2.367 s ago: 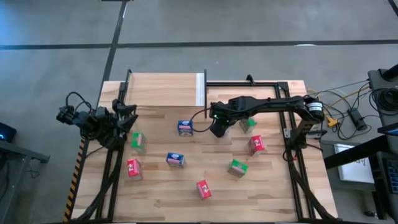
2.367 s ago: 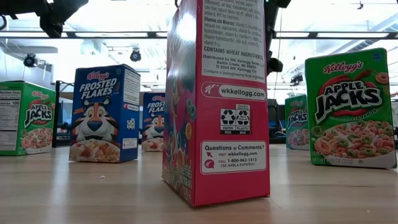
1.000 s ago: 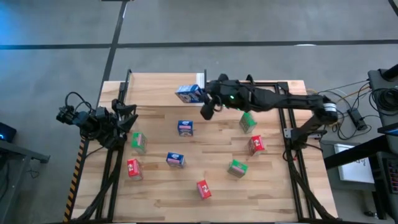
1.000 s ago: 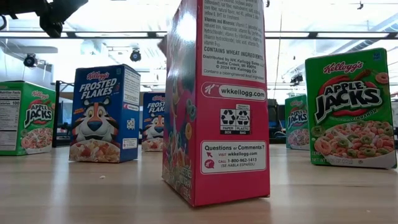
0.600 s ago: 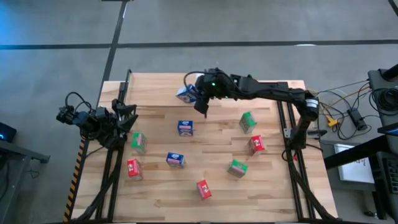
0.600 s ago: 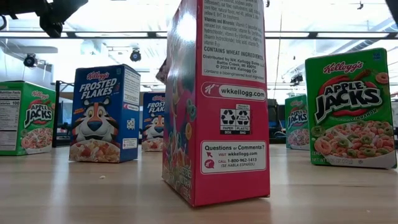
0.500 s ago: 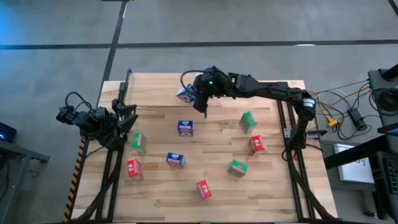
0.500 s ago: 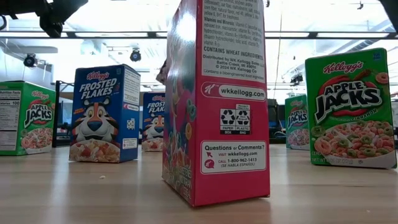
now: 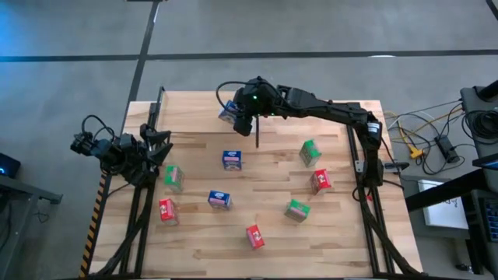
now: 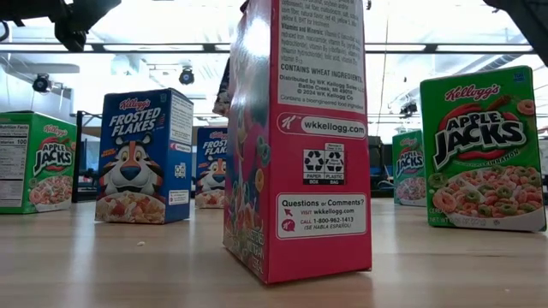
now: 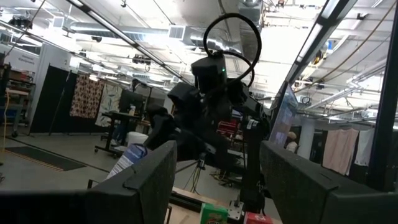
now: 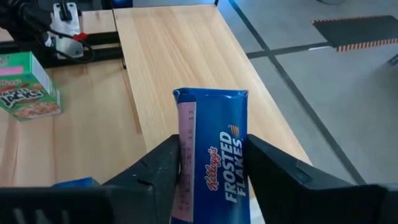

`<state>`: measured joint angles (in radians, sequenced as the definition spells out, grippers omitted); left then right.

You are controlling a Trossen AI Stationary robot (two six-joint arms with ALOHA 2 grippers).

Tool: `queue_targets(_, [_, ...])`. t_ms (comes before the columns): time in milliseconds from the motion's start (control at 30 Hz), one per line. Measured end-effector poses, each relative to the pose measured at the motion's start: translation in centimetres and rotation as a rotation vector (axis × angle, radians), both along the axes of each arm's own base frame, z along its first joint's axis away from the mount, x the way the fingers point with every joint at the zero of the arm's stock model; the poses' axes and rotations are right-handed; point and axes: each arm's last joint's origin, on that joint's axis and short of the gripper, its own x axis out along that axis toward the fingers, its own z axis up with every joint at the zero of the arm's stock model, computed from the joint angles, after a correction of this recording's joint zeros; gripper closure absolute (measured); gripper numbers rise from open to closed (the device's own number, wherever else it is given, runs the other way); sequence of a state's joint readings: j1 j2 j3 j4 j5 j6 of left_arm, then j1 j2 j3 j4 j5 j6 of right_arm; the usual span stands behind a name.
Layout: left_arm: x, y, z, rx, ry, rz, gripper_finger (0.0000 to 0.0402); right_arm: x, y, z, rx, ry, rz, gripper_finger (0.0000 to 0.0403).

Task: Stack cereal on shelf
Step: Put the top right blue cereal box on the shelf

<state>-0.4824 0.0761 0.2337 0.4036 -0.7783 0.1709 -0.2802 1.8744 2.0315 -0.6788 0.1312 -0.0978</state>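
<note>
My right gripper (image 9: pixel 236 118) reaches over the shelf (image 9: pixel 201 111), a light wooden panel with a white end strip (image 9: pixel 250 111), and is shut on a blue cereal box (image 9: pixel 227 115). In the right wrist view the blue cereal box (image 12: pixel 212 143) shows between my fingers above the shelf (image 12: pixel 180 56). Two blue boxes (image 9: pixel 232 159) (image 9: pixel 219 200), three green boxes and three red boxes stand on their bases on the table. My left gripper (image 9: pixel 165 149) waits open at the table's left edge. In the left wrist view the left gripper (image 11: pixel 214 186) is open. My right gripper pinches the blue cereal box between its two fingers (image 12: pixel 163 168), one on each of two opposite faces, with a narrow printed side (image 12: pixel 230 168) facing the wrist camera. The fingers come from the table's right, slanting down. The box is lifted clear above the shelf panel.
Green boxes (image 9: pixel 310 152) (image 9: pixel 296 210) (image 9: pixel 173 177) and red boxes (image 9: pixel 320 181) (image 9: pixel 254 236) (image 9: pixel 166 210) stand scattered on the table. Black uprights (image 9: pixel 159 101) stand at the shelf's left end. A red box (image 10: pixel 300 137) fills the low view's middle.
My right arm has swung toward the table's left and far edge, carrying the blue box from beside the white end strip to above the shelf panel. The gripper has turned about the box, which itself has shifted clearly left and toward the far edge. The left arm has kept still.
</note>
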Motion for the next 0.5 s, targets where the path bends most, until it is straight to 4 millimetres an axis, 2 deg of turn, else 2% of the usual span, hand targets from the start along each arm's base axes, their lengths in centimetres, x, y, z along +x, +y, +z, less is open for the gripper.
queue_targets(200, [0.0, 0.0, 0.0, -0.007, -0.003, -0.003, 0.0187, 0.2, -0.4, -0.4, 0.005, 0.0, -0.013, 0.0203])
queue_targets(500, [0.0, 0.0, 0.0, -0.022, -0.012, -0.009, 0.0187, 0.6, -1.1, -1.3, 0.016, 0.013, -0.036, 0.0199])
